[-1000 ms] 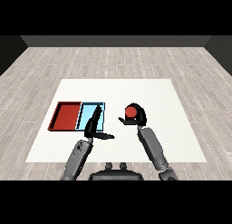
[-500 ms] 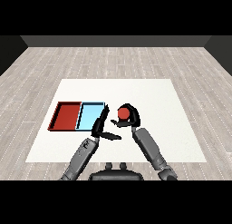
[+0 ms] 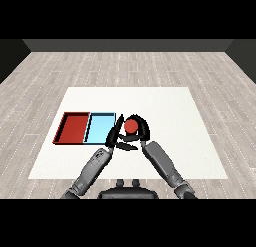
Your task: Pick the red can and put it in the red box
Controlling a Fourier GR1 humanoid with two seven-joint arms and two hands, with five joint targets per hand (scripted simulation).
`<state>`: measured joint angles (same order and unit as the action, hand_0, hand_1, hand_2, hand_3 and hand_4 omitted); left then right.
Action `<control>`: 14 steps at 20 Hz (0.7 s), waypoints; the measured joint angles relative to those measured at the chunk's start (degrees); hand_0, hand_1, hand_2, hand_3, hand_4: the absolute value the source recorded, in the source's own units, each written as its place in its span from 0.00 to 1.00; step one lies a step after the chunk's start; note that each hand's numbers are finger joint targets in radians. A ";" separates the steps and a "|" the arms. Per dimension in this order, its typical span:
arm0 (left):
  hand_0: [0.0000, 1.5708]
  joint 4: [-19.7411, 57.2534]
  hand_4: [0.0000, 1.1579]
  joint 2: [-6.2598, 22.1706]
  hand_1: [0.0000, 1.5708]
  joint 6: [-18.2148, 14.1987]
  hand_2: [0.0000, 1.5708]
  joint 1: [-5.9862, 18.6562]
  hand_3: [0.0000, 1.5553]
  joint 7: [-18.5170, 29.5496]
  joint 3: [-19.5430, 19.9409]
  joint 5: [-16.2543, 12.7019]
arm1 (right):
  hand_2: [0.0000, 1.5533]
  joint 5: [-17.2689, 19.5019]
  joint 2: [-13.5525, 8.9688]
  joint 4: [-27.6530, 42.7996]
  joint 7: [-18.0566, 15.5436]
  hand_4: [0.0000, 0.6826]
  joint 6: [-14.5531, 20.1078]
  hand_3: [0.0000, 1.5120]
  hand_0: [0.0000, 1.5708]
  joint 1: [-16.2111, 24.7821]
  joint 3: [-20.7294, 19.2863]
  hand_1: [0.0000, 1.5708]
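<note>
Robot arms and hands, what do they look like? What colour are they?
Both forearms are grey, smooth and rounded like thick tubes. The left forearm and right forearm each end in a black hand: left hand, right hand. The fingers are thin and dark. No cables show, but the left forearm has small dark markings.

White table point(image 3: 165, 106) w/ red tray point(image 3: 73, 128) & light blue tray point(image 3: 100, 128) touching, side by side.
</note>
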<state>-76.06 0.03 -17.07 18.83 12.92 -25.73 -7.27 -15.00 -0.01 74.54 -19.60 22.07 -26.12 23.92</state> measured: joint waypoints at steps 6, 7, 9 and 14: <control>0.00 0.12 0.00 0.04 0.00 -0.09 0.00 0.79 0.00 -0.93 -0.76 -0.15 | 0.92 0.03 0.00 1.45 -0.69 0.89 1.32 0.91 0.92 0.93 3.00 0.92; 0.00 0.43 0.00 0.03 0.00 -0.41 0.00 1.62 0.00 -1.44 -0.87 -0.30 | 0.92 -0.57 0.00 1.14 -1.20 0.88 1.05 0.92 0.92 0.79 3.01 0.92; 0.00 0.10 0.00 0.01 0.00 -0.65 0.00 1.91 0.00 -2.06 -1.54 0.26 | 0.92 -0.69 0.00 3.07 0.15 0.87 1.35 0.91 0.92 1.39 3.92 0.92; 0.00 3.28 0.00 0.31 0.00 -1.91 0.00 4.79 0.00 -1.46 -1.82 -1.36 | 0.93 -3.05 -0.18 2.45 0.46 0.80 2.70 0.92 0.93 -0.84 4.99 0.93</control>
<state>-72.78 0.34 -18.98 23.61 11.47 -27.55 -8.63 -18.06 -0.19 76.98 -19.14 24.77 -26.96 28.92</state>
